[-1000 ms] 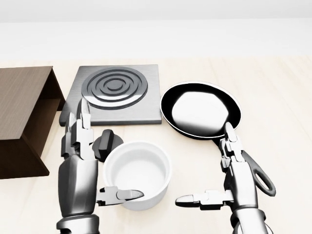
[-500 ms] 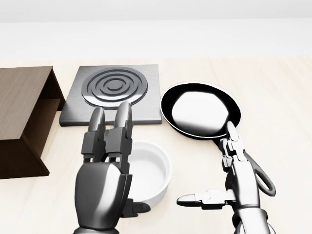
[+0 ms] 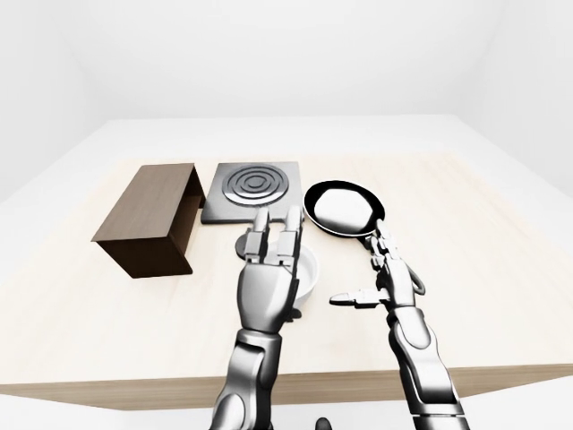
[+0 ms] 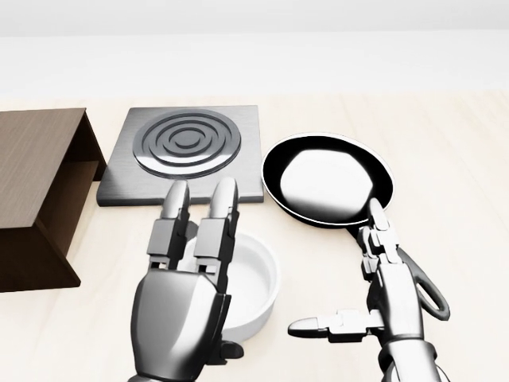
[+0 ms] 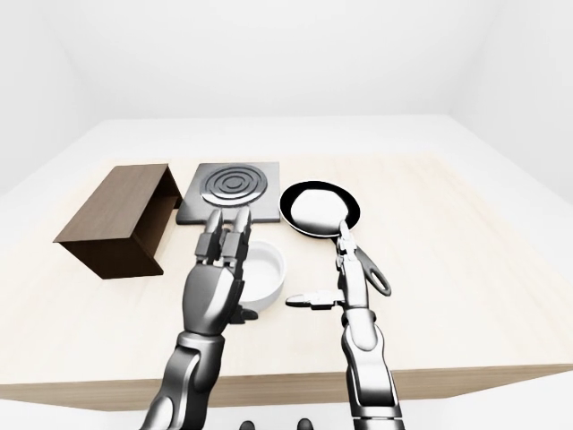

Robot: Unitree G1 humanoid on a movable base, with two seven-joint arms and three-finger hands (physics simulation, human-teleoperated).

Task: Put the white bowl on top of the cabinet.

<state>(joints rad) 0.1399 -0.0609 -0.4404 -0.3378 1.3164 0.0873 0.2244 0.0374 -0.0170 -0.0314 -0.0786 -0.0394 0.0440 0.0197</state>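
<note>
The white bowl (image 4: 253, 277) sits on the pale wooden table, low in the head view. My left hand (image 4: 205, 267) is raised before its left half, back of the hand toward the camera. Its fingers (image 4: 223, 208) point straight up and its thumb (image 4: 231, 348) lies by the bowl's near rim, so it is open. My right hand (image 4: 338, 270) hangs open to the right of the bowl, apart from it. The brown wooden cabinet (image 4: 32, 179) stands at the left, its open side facing right.
A square hotplate (image 4: 187, 147) with ring burner lies above the bowl. A black frying pan (image 4: 326, 179) sits at the right, its handle (image 4: 425, 296) running under my right hand. The table's near edge (image 3: 286, 385) is close below my arms.
My left hand rose from beside the bowl and turned its back to the camera, now covering the bowl's left side and the black knob. The right hand and bowl stayed put.
</note>
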